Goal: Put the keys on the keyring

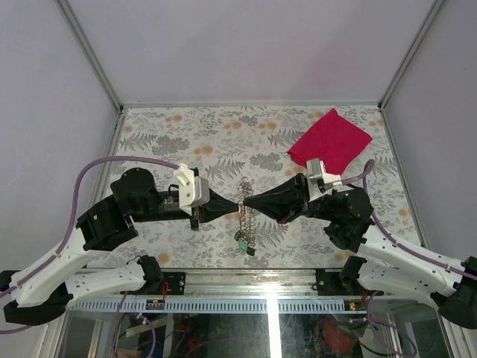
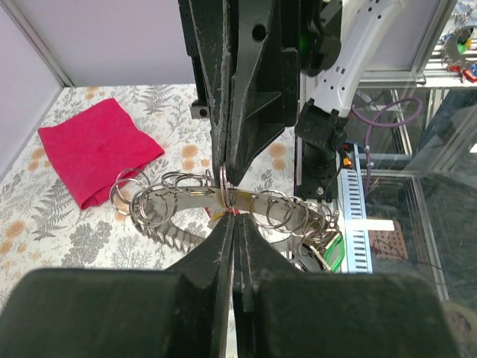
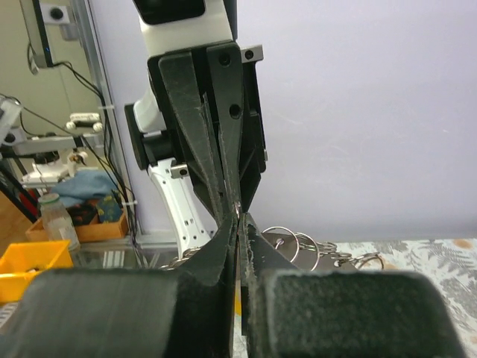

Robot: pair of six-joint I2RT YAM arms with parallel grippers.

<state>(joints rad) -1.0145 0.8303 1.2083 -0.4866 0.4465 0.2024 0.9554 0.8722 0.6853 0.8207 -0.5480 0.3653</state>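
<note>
Peeking out as red and yellow slivers, the keys (image 2: 235, 212) sit over the middle of the table (image 1: 186, 134), among a chain of rings (image 1: 246, 220) running toward its near edge. The left gripper (image 2: 233, 231) is clenched right at them — whether it holds one I cannot tell. The right gripper (image 2: 226, 173), tip to tip with it, pinches the keyring (image 2: 226, 190). A red cloth (image 1: 330, 140) lies at the far right corner.

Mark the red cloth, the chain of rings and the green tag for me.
red cloth (image 1: 332, 140): top view, middle of the fabric.
chain of rings (image 1: 245, 216): top view, midway along the chain.
green tag (image 1: 243, 245): top view, its green body at the chain's near end.
</note>
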